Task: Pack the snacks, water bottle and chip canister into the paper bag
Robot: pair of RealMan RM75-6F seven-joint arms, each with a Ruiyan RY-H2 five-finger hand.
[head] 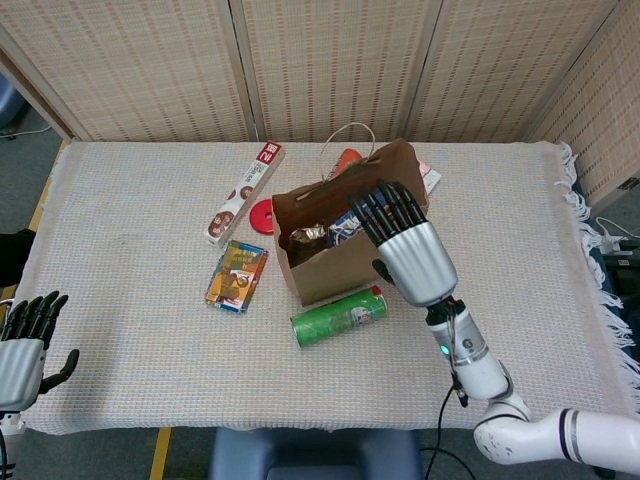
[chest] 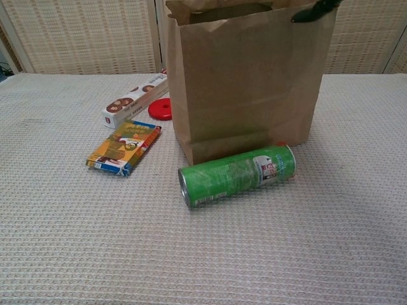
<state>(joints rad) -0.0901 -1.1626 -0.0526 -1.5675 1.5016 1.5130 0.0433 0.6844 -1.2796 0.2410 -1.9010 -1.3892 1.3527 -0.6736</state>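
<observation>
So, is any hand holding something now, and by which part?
Nothing is held. The right hand hovers open over the paper bag; the left hand is empty too.

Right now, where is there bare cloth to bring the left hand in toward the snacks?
Bare cloth runs from the left hand at the near-left corner up to the colourful snack box. The near strip in front of the green chip canister is bare too. It is crowded around the paper bag: cookie box, red lid, right hand over the bag.
</observation>
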